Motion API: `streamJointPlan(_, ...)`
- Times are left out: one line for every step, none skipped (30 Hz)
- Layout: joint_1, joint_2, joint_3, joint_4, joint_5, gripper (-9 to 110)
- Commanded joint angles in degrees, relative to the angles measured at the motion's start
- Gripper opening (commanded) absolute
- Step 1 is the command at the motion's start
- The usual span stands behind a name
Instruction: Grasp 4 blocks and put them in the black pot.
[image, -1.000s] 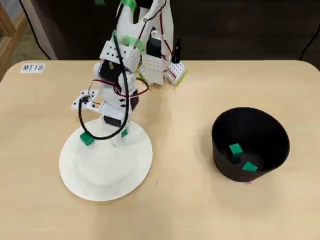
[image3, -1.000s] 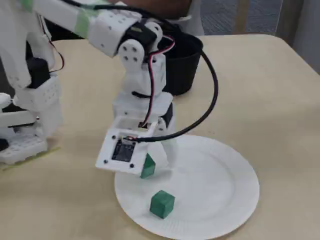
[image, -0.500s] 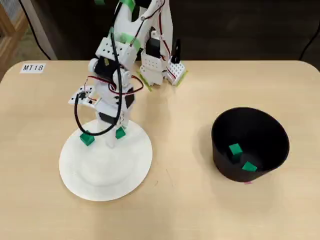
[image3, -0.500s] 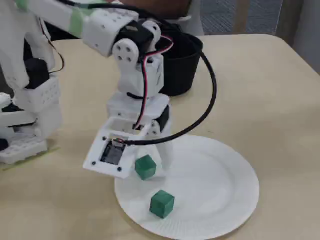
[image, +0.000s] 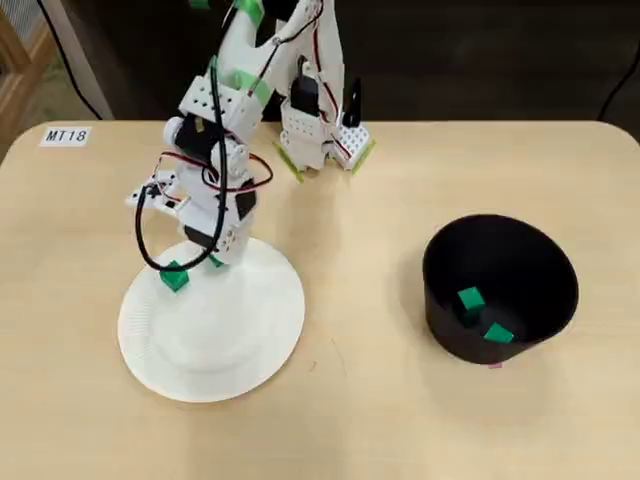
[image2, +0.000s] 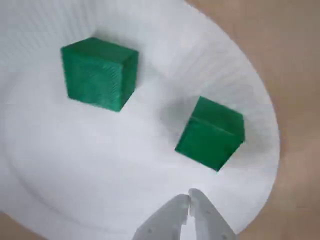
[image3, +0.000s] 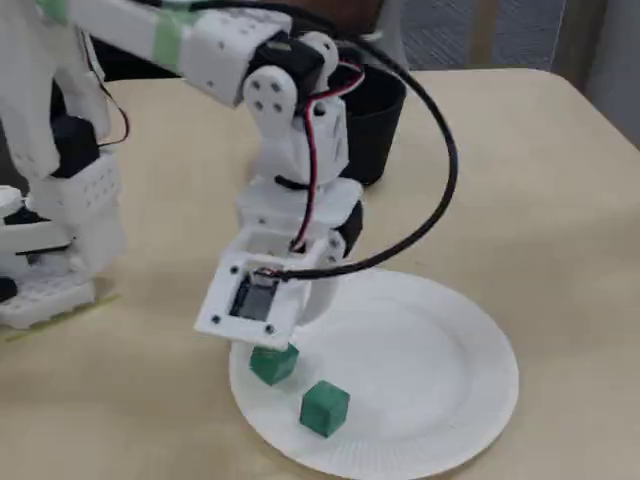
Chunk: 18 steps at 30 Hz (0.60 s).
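Two small bright green cubes lie apart on the flat white round paper plate (image2: 60, 200) in the wrist view: one (image2: 99, 73) toward the upper left, the other (image2: 211, 134) to its right and nearer the plate's rim. Both rest flat on the paper, untouched. The white two-finger gripper (image2: 189, 204) enters from the bottom edge of that view with its fingertips pressed together and nothing between them — the closer cube sits just above and to the right of the tips.

In the fixed view the white robot arm (image3: 290, 140) bends down over the plate's left side; one green cube (image3: 274, 362) shows just under the wrist camera board, another (image3: 324, 407) sits nearer the front rim.

From overhead, the plate (image: 250, 340) lies on the left of the tan table (image: 350, 420), and the large matte black round pot (image: 440, 310) stands well apart on the right. Inside the pot lie two more green cubes — one (image: 470, 298) just left of the other (image: 498, 333).
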Motion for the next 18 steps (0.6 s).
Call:
streamJointPlan(-3.4,2.7,-4.9,0.4,-0.3,-2)
streamJointPlan(-4.9,3.1,-6.4,0.8,-0.2,-2)
streamJointPlan(-6.4,3.3,-7.8,1.3,-0.1,-2)
streamJointPlan(-7.9,3.7,-9.0,1.5,-0.1,-2)
streamJointPlan(-9.3,4.0,-9.8,1.5,-0.1,-2)
streamJointPlan(-10.7,4.4,-10.7,1.5,-0.4,-2)
streamJointPlan(-12.0,4.6,-11.5,1.3,-0.8,-2)
streamJointPlan(-13.2,4.7,-12.4,1.5,-1.0,-2)
streamJointPlan(-14.0,4.7,-12.7,1.8,-1.1,-2)
streamJointPlan(-14.2,4.8,-12.7,2.9,-0.8,-2)
streamJointPlan(-13.3,4.5,-12.5,4.7,-0.5,2)
streamJointPlan(-11.9,4.4,-11.6,5.6,-1.6,10)
streamJointPlan(-10.4,4.7,-10.1,5.8,-3.1,21)
streamJointPlan(-8.3,4.8,-9.2,6.1,-3.3,25)
streamJointPlan(-6.2,4.8,-9.2,6.9,-3.2,26)
streamJointPlan(-4.0,5.0,-9.4,7.6,-3.0,27)
streamJointPlan(-1.9,5.2,-9.7,7.9,-2.5,27)
streamJointPlan(-0.4,5.4,-9.8,7.9,-2.2,27)
